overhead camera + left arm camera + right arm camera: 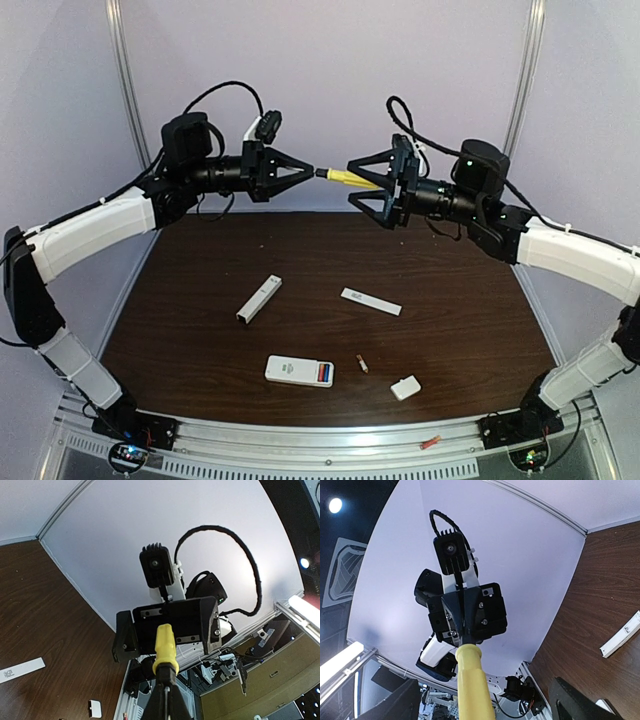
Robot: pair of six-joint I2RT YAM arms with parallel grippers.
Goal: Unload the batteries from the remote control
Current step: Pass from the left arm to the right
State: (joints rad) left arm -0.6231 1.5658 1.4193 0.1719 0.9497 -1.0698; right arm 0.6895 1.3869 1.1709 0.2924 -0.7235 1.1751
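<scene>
One loose battery [362, 364], perhaps, near remote [299, 371].

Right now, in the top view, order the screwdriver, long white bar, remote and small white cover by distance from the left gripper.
From the left gripper:
1. screwdriver, in its fingers
2. long white bar, left of centre
3. remote, near edge
4. small white cover, near right

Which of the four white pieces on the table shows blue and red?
The remote near the front edge: its right end shows blue and red. The bar, strip and cover show neither colour.
</scene>
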